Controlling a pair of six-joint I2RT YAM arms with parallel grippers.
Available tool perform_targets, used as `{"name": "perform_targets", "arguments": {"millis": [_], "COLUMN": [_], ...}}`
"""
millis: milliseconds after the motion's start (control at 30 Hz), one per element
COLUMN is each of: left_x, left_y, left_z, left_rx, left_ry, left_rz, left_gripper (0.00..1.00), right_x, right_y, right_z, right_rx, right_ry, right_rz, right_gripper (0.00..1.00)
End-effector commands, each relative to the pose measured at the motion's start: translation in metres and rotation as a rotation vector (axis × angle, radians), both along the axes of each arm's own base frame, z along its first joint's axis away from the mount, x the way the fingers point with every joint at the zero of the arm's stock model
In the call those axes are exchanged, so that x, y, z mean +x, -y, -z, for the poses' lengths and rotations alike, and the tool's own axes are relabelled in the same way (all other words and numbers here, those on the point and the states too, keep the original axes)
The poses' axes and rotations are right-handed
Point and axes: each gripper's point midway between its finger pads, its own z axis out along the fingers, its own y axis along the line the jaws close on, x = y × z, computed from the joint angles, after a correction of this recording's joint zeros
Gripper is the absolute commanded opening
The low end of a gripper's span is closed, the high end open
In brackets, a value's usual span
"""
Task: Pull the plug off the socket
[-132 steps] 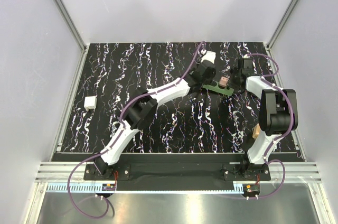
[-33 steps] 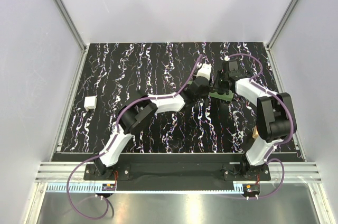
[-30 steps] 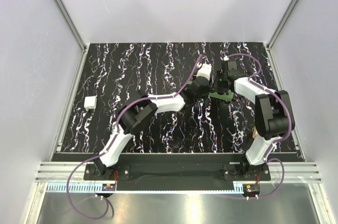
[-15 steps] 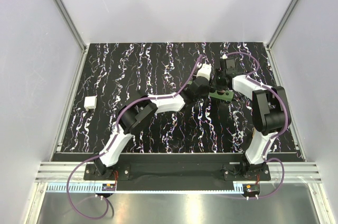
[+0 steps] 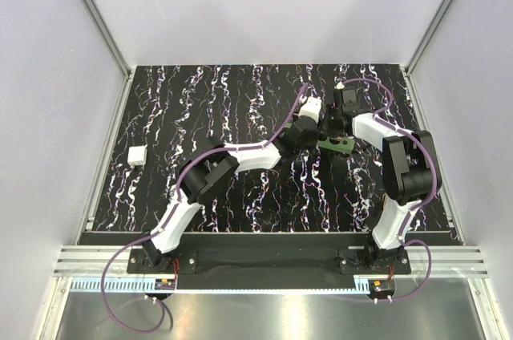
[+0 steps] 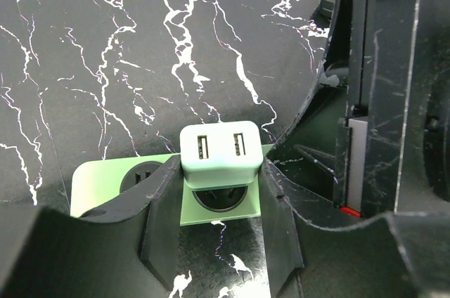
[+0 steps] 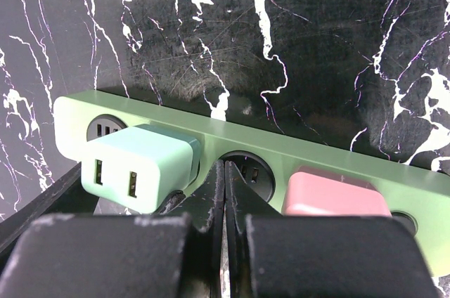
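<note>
The plug (image 6: 221, 152) is sitting in the green socket (image 7: 330, 154), right of the desk's (image 5: 200, 99) middle and nearer its far edge. My left fingers (image 6: 163, 231) are clamping its two sides. My right fingers (image 7: 211, 196), closed together, are resting on the socket between it and a pink plug (image 7: 336, 191).

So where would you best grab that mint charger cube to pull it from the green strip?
Grip the pale mint cube-shaped charger plug by its two flat, parallel side walls, coming in at a low slant over the long green plastic power strip. Those walls stand clear of the strip, and the pink block-shaped plug sits one empty hole away. The left end effector clamps it this way.
</note>
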Motion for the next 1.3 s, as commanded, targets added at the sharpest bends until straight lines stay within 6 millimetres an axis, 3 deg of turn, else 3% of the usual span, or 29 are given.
{"name": "perform_targets", "arguments": {"millis": [0, 267, 433, 667, 833, 1033, 1167, 1267], "left_x": [0.011, 0.009, 0.022, 0.036, 0.043, 0.041, 0.025, 0.013], "left_y": [0.018, 0.028, 0.006, -0.010, -0.025, -0.005, 0.019, 0.027], "left_z": [-0.166, -0.214, -0.238, -0.246, -0.235, -0.253, -0.263, -0.260], "left_rx": [-0.322, -0.418, -0.505, -0.630, -0.735, -0.769, -0.652, -0.523], "left_ry": [0.268, 0.373, 0.368, 0.303, 0.226, 0.258, 0.331, 0.412], "left_rz": [0.009, 0.064, -0.106, -0.230, -0.252, -0.014, 0.137, 0.141], "left_gripper": [0.00, 0.00, 0.00, 0.00, 0.00, 0.00, 0.00, 0.00], "right_x": [-0.021, -0.024, -0.024, -0.024, -0.025, -0.025, -0.026, -0.026], "right_y": [0.008, 0.004, 0.002, 0.003, 0.005, 0.001, 0.000, 0.000], "right_z": [0.027, 0.036, 0.041, 0.045, 0.043, 0.045, 0.044, 0.045], "right_rx": [-0.067, -0.053, -0.050, -0.061, -0.067, -0.057, -0.053, -0.050], "right_ry": [-0.120, -0.147, -0.158, -0.165, -0.161, -0.167, -0.168, -0.170], "right_rz": [-0.012, -0.021, -0.026, -0.027, -0.020, -0.043, -0.049, -0.050], "right_gripper": [0.00, 0.00, 0.00, 0.00, 0.00, 0.00, 0.00, 0.00]}}
